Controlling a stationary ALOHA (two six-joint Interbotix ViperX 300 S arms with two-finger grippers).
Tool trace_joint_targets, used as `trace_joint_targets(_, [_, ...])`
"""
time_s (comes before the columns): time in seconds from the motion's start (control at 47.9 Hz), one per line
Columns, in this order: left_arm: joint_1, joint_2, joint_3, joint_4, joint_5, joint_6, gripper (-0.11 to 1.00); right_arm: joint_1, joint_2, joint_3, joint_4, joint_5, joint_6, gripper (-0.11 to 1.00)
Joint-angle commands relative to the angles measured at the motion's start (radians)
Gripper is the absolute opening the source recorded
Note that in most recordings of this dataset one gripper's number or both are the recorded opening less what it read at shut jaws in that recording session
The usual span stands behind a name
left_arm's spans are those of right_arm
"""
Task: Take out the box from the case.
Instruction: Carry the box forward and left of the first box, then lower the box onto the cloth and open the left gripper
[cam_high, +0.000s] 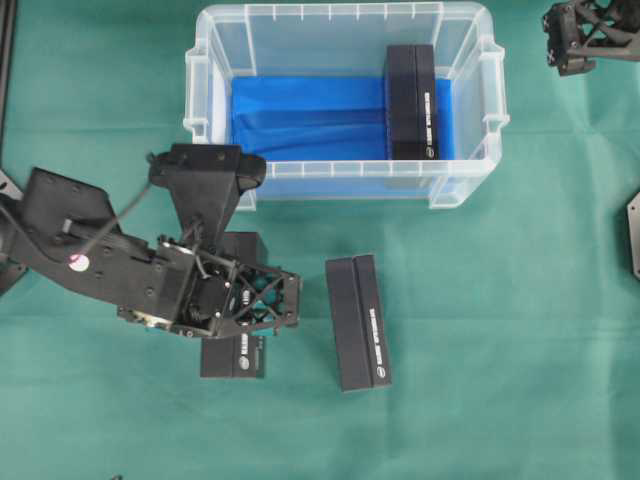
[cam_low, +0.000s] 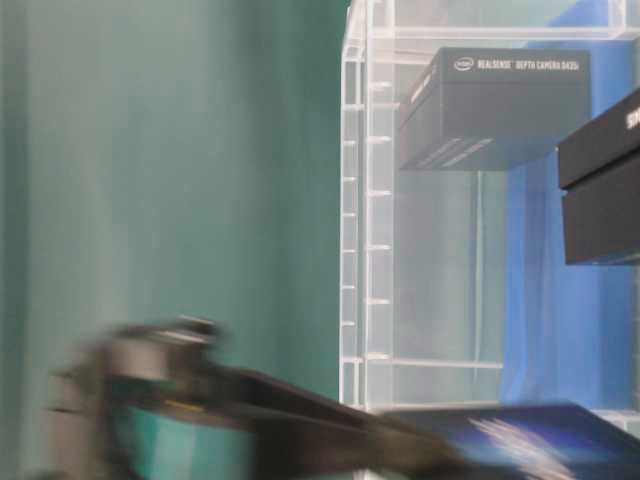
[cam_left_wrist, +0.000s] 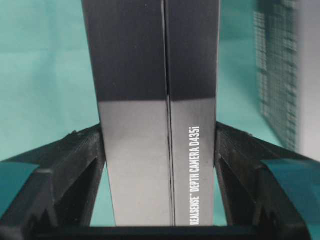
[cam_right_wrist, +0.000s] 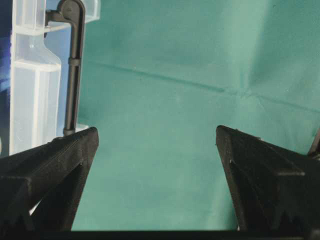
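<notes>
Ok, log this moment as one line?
left gripper: shut on box, over cloth | right gripper: open | case: one box left

A robotics lab, by the look of it: a bench (cam_high: 520, 380) draped in green cloth carries black depth-camera boxes (cam_high: 358, 322) beside the left pincer (cam_high: 262, 300); black arms work over it; a clear plastic case (cam_high: 345, 180) sits beyond.

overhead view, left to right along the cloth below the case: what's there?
Left arm → left gripper over a black box, mostly hidden under it → second black box, lying free on the green cloth.
</notes>
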Motion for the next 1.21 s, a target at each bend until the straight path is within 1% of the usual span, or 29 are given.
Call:
trace_joint_targets(0.0, [-0.006, -0.011, 0.04, 0.008, -0.078, -0.005, 0.6, 0.002, -0.011, -0.011, -0.003, -0.006, 0.0, 0.94])
trace_joint_targets(0.063, [-0.006, 0.005, 0.072, 0.008, -0.124, -0.005, 0.6, 0.002, -0.011, -0.011, -0.003, -0.006, 0.0, 0.94])
trace_joint_targets(0.209, [-0.008, 0.032, 0.097, 0.008, -0.173, -0.005, 0.6, 0.002, -0.011, -0.011, -0.003, -0.005, 0.0, 0.94])
trace_joint_targets(0.48, [-0.009, 0.028, 0.117, 0.003, -0.183, -0.003, 0.6, 0.002, -0.011, -0.011, -0.005, -0.006, 0.0, 0.94])
trace_joint_targets(0.772, [-0.011, 0.026, 0.112, -0.021, -0.186, -0.002, 0.61, 0.002, -0.011, -0.011, -0.005, -0.006, 0.0, 0.94])
trace_joint_targets(0.814, [-0.011, 0.026, 0.11, -0.029, -0.189, -0.003, 0.66, 0.002, -0.011, -0.012, -0.005, -0.006, 0.0, 0.94])
trace_joint_targets(0.835, [-0.011, 0.026, 0.109, -0.034, -0.19, -0.005, 0.73, 0.002, -0.011, -0.012, -0.005, -0.006, 0.0, 0.94])
trace_joint_targets(0.897, [-0.011, 0.026, 0.106, -0.043, -0.195, -0.009, 0.88, 0.003, -0.011, -0.012, -0.006, -0.005, 0.0, 0.94])
trace_joint_targets(0.96, [-0.011, 0.026, 0.101, -0.044, -0.196, -0.012, 0.97, 0.002, -0.011, -0.011, -0.005, -0.006, 0.0, 0.94])
trace_joint_targets(1.001, [-0.011, 0.026, 0.101, -0.044, -0.196, -0.014, 0.99, 0.002, -0.011, -0.012, -0.006, -0.006, 0.0, 0.94])
trace_joint_targets(1.189, [-0.011, 0.023, 0.103, -0.044, -0.196, -0.014, 0.99, 0.002, -0.011, -0.011, -0.005, -0.006, 0.0, 0.94])
